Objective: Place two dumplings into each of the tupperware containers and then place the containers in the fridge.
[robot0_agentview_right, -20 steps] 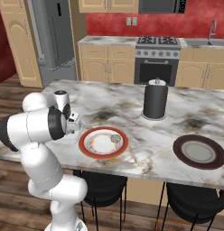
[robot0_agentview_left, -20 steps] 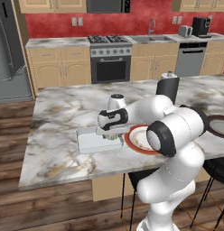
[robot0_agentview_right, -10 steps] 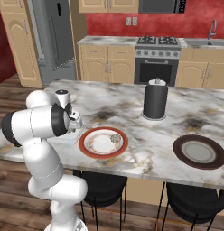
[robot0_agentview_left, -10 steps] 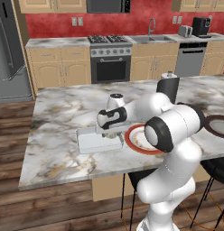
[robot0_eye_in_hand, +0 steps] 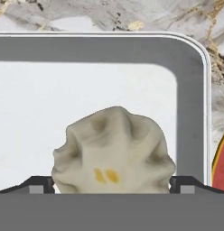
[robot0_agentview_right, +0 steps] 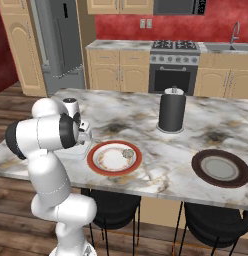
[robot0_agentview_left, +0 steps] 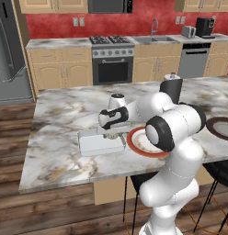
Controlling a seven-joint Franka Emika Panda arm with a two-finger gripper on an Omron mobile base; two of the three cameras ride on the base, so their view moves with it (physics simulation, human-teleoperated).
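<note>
The gripper (robot0_eye_in_hand: 112, 182) hangs over the white tupperware container (robot0_agentview_left: 90, 143) on the marble island (robot0_agentview_left: 60, 114), jaws spread wide with a dumpling (robot0_eye_in_hand: 113, 151) held between them. Another dumpling (robot0_agentview_right: 128, 153) sits on the red-rimmed plate (robot0_agentview_right: 114, 159) just right.

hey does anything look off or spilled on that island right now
Nothing stands out. The white container sits flat on the marble island, a dumpling is held over it between the gripper tips, and another dumpling lies on the red-rimmed plate.
</note>
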